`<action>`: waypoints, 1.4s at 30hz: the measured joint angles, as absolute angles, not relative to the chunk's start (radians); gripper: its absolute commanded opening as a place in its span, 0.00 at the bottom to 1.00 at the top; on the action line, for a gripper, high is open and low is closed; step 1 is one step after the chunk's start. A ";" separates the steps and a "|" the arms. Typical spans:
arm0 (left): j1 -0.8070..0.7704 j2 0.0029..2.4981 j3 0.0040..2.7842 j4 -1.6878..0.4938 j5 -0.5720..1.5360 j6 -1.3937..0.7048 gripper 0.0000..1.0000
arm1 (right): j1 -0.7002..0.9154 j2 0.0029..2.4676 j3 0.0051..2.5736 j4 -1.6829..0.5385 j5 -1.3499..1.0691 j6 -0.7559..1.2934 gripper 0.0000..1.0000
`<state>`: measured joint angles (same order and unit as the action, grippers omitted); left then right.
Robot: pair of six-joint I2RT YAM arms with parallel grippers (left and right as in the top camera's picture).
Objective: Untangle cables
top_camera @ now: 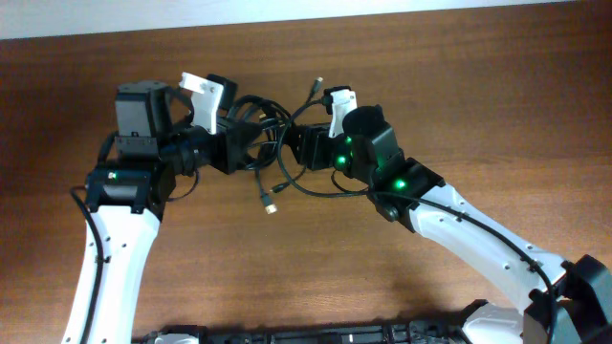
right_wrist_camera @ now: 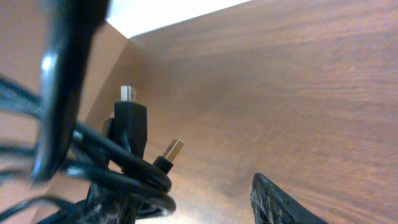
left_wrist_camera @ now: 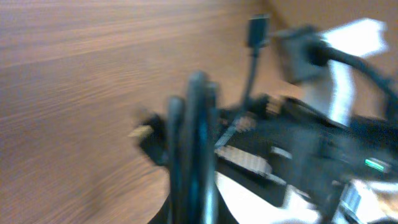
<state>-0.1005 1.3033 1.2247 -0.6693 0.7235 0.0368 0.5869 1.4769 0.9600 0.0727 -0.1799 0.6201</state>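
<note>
Overhead: the cables [top_camera: 271, 143] sit as one clump toward the far middle of the surface [top_camera: 459, 76], strung between the left claw [top_camera: 245, 141] and the right claw [top_camera: 299, 143]. One plug end [top_camera: 271, 204] trails toward the near side. Another [top_camera: 316, 86] pokes out by the right claw. Loops cross each other, and no cord lies apart by itself.

Left wrist: heavy blur. Several strands [left_wrist_camera: 194, 149] stand bunched close to the lens. Cannot tell whether the left claw is clamped on them.

Right wrist: the right claw's fingers [right_wrist_camera: 62, 87] stand apart, with the bundle [right_wrist_camera: 124, 177] lying against one of them. Two plugs [right_wrist_camera: 130, 118] show just beyond.

Judgement: early going. The knot looks intact, and all three cords have yet to be drawn out and laid apart.
</note>
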 measured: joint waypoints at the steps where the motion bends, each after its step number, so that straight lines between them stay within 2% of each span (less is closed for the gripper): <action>1: -0.102 1.305 1.225 -0.670 0.782 0.067 0.00 | 0.592 1.477 0.960 0.076 -0.140 0.619 0.55; 5: -0.100 1.316 1.223 -0.768 0.945 0.194 0.00 | 0.588 1.476 0.962 0.074 -0.081 0.629 0.56; 8: -0.099 1.341 1.223 -0.831 1.034 0.301 0.00 | 0.513 1.469 0.963 0.043 -0.158 0.628 0.55; 13: -0.115 1.362 1.223 -0.824 1.026 0.354 0.00 | 0.361 1.448 0.978 -0.106 -0.388 0.617 0.55; 14: -0.118 1.362 1.223 -0.819 0.989 0.360 0.06 | 0.325 1.448 0.979 -0.147 -0.413 0.618 0.57; 15: -0.116 1.360 1.223 -0.832 0.976 0.359 0.07 | 0.268 1.454 0.979 -0.174 -0.342 0.630 0.61; 17: -0.106 1.336 1.217 -0.798 0.947 0.335 0.00 | 0.134 1.486 0.978 -0.192 -0.260 0.629 0.63; 19: -0.107 1.326 1.217 -0.701 0.916 0.274 0.00 | 0.099 1.497 0.971 -0.199 -0.263 0.615 0.62; 21: -0.118 1.326 1.217 -0.640 0.876 0.197 0.00 | 0.116 1.497 0.971 -0.195 -0.360 0.593 0.55; 26: -0.183 1.332 1.217 -0.596 0.745 0.094 0.00 | 0.176 1.497 0.970 -0.190 -0.722 0.495 0.54; 27: -0.191 1.336 1.217 -0.593 0.705 0.056 0.03 | 0.204 1.497 0.970 -0.190 -0.778 0.485 0.54; 28: -0.197 1.346 1.217 -0.593 0.635 -0.014 0.31 | 0.237 1.497 0.970 -0.190 -0.822 0.476 0.55; 30: -0.196 1.369 1.217 -0.593 0.512 -0.161 0.96 | 0.293 1.497 0.970 -0.191 -0.851 0.466 0.60; 31: -0.196 1.375 1.217 -0.592 0.483 -0.201 0.99 | 0.312 1.497 0.970 -0.191 -0.846 0.464 0.63; 32: -0.196 1.387 1.217 -0.590 0.441 -0.279 0.99 | 0.333 1.497 0.970 -0.191 -0.830 0.463 0.70; 36: -0.196 1.435 1.218 -0.624 0.372 -0.418 1.00 | 0.353 1.497 0.970 -0.198 -0.715 0.456 0.73; 37: -0.196 1.456 1.218 -0.644 0.360 -0.437 0.97 | 0.353 1.497 0.970 -0.206 -0.688 0.455 0.73; 38: -0.196 1.470 1.218 -0.654 0.357 -0.444 0.89 | 0.353 1.497 0.970 -0.212 -0.667 0.454 0.73; 40: -0.196 1.508 1.219 -0.687 0.345 -0.457 0.57 | 0.353 1.497 0.970 -0.225 -0.642 0.452 0.72; 42: -0.196 1.542 1.219 -0.701 0.334 -0.464 0.53 | 0.353 1.497 0.970 -0.245 -0.628 0.451 0.72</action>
